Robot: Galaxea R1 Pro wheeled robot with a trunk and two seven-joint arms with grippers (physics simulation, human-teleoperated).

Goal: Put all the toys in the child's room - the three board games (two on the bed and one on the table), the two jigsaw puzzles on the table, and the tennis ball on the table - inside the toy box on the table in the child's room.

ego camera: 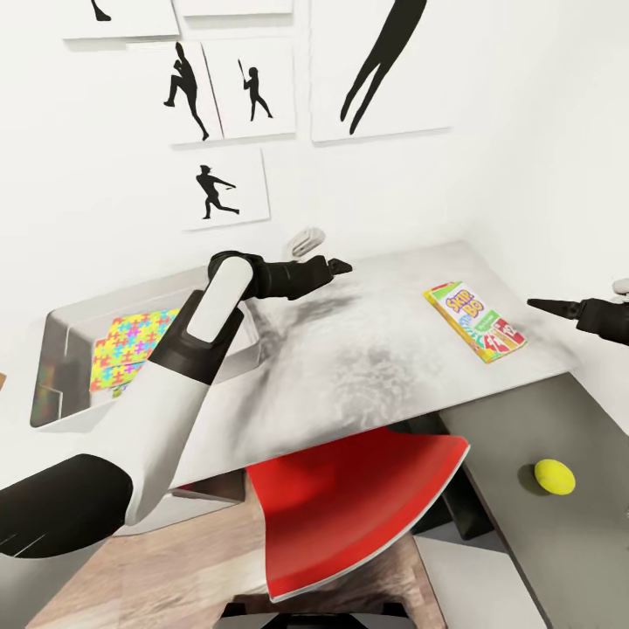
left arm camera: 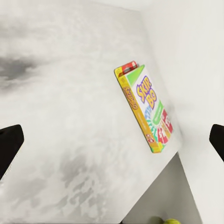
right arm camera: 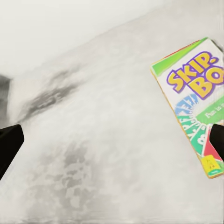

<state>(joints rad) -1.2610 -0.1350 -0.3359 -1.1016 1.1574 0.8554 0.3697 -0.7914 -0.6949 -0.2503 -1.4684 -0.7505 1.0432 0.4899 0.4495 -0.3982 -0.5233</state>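
Far left on the pale grey marbled desk wing (ego camera: 367, 349) sat the light grey lidless plastic tub (ego camera: 52, 349), and inside it lay a multicoloured jigsaw square (ego camera: 131, 345), flat on the bottom. My left arm reached across the tub's near right corner, so part of that jigsaw was hidden behind my forearm. My left gripper (ego camera: 336, 265) hung above the bare middle of the grey top, towards the far wall, fingers spread wide and nothing between them; in the left wrist view each dark fingertip (left arm camera: 9, 144) sat at an opposite edge with the Skip-Bo box in view on the tabletop beyond.

Further right, there it was: the green-edged Skip-Bo game box (ego camera: 474, 320), lying flat near the desk's right end, lid up, untouched. My right gripper (ego camera: 550, 306) came in from the right edge, just beside that box and apart from it, empty too. From the right wrist view its fingertips (right arm camera: 8, 144) stood wide apart, the box (right arm camera: 198, 102) lying ahead between them and off to one side.

Nearer and lower right, on the dark grey wing (ego camera: 559, 542), the small yellow-green ball (ego camera: 554, 476) rested alone. A red chair seat (ego camera: 349, 507) was tucked under the pale wing's near edge.
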